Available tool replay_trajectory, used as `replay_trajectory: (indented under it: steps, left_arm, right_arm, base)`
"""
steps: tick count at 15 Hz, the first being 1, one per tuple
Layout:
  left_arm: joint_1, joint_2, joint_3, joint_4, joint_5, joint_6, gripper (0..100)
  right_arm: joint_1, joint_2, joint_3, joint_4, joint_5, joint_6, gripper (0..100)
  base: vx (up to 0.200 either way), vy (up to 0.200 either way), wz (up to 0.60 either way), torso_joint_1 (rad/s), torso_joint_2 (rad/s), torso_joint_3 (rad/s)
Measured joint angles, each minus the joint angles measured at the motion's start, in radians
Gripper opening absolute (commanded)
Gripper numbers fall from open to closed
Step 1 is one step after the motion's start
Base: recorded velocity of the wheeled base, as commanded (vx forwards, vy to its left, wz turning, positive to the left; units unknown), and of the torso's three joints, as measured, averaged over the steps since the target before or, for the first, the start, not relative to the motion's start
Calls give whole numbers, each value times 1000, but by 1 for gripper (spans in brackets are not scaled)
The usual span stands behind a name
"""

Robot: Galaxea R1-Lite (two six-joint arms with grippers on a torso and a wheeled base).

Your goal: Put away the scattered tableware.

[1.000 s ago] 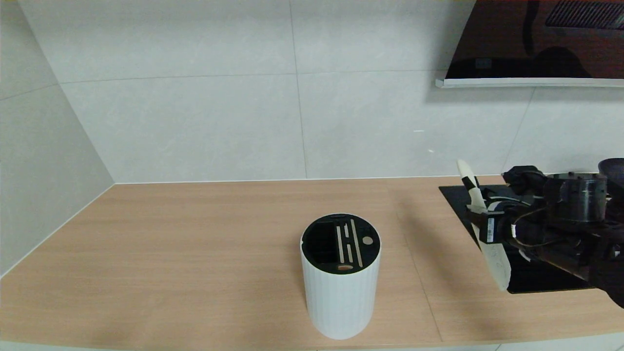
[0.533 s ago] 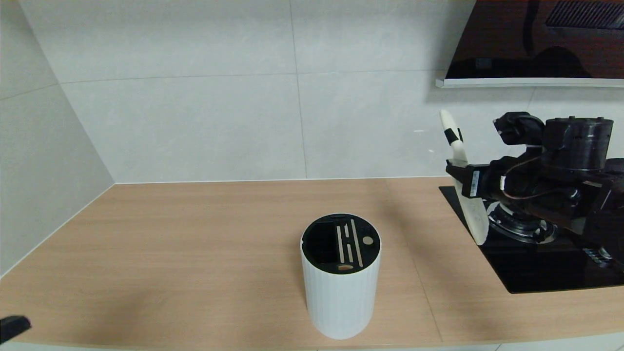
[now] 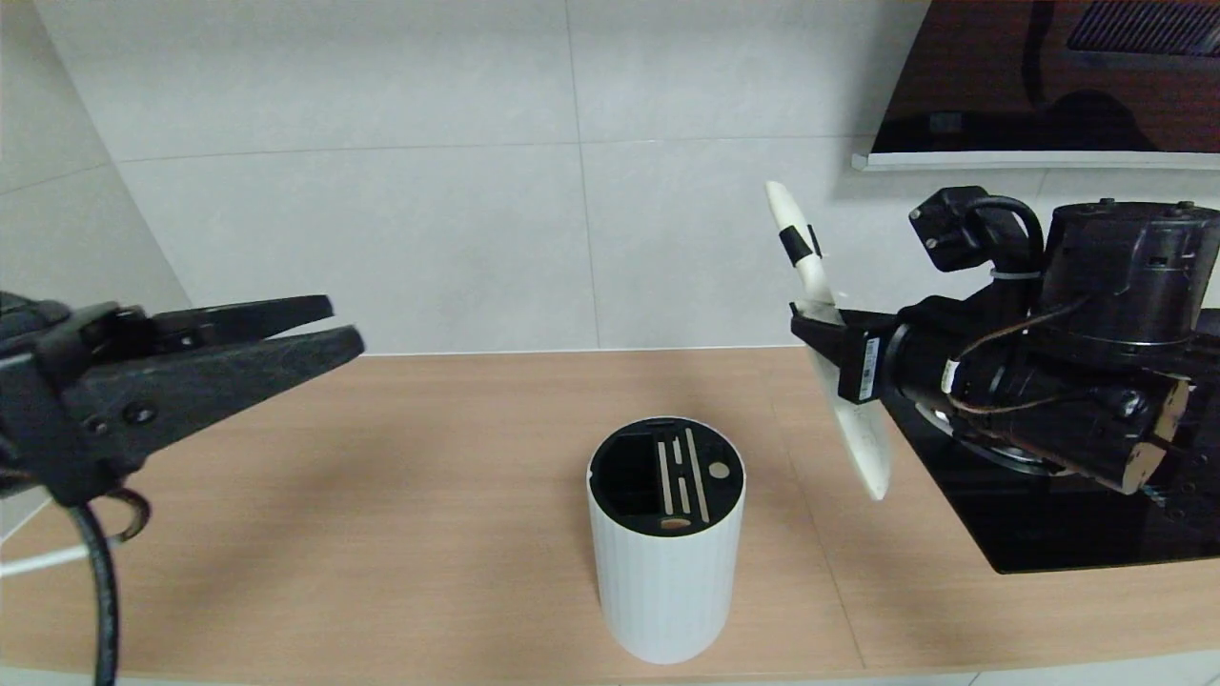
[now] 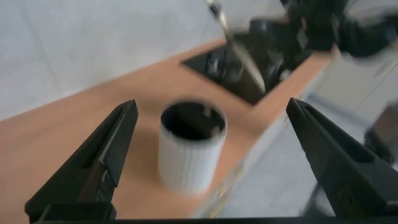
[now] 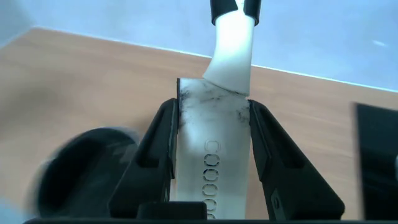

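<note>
Setting: Kitchen corner, with a pale tiled wall (image 3: 381,238) rising behind a light wooden countertop (image 3: 381,457). A dark range hood (image 3: 1048,86) hangs at the upper right.
Cooktop: a black glass cooktop (image 3: 1048,543) is set into the countertop's right end. It starts near the back edge and stops short of the front edge.
Holder: a white ribbed cylindrical knife holder (image 3: 667,581) stands upright near the front edge, about midway along it. Its black top has one square opening, several narrow slots and a small round hole.
Knife: the white knife (image 3: 863,443) is off the countertop, in the air over the wood just beside the cooktop's left edge. It is to the right of the holder and apart from it. The handle, with a black band, points up and leans toward the left, and the blade tip points down.
Right gripper (image 3: 834,367): clenched on the knife, with one finger on either side of the blade's upper end, just below the handle.
Left gripper (image 3: 343,324): released, with its two dark fingers spread. It hangs in the air above the countertop's left part and points toward the holder, well apart from it. From the left wrist camera, the holder sits farther off between the two fingers.
</note>
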Motion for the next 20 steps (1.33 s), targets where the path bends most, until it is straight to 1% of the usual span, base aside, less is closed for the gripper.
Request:
replay_trajectory:
  steps: [2,4,5,6,7,9,12,14,18,20]
  left_arm:
    - [-68,105,11,-167,33,-165,100]
    - [-128,193,22,-288,85,-280,100]
    - [-161,239,25,-353,130,-336,100]
    - [-191,277,29,-401,173,-373,100]
    - [-224,310,30,-436,212,-387,100]
    - [-291,359,33,-460,281,-391,100]
    - [-375,401,34,-471,344,-390,100]
    - [-402,425,34,-498,365,-391,100]
    - [-457,505,25,-597,471,-393,100]
    - [-470,543,15,-615,490,-394,100]
  right_arm:
    - [94,-8,7,13,-18,2,0]
    - [165,-12,21,23,-23,21,0]
    - [199,-13,26,23,-25,43,0]
    - [223,-14,29,23,-26,54,0]
    - [243,-14,32,23,-26,58,0]
    - [281,-14,42,23,-27,61,0]
    - [306,-4,51,17,-27,64,0]
    - [309,7,52,12,-30,65,0]
    - [319,30,51,11,-42,68,0]
    - [325,36,51,10,-46,70,0]
  base:
    - [0,0,0,0,0,0]
    - [0,0,0,0,0,0]
    - [0,0,0,0,0,0]
    - [0,0,0,0,0,0]
    - [0,0,0,0,0,0]
    - [0,0,0,0,0,0]
    - [0,0,0,0,0,0]
    - [0,0,0,0,0,0]
    - [0,0,0,0,0,0]
    - [0,0,0,0,0,0]
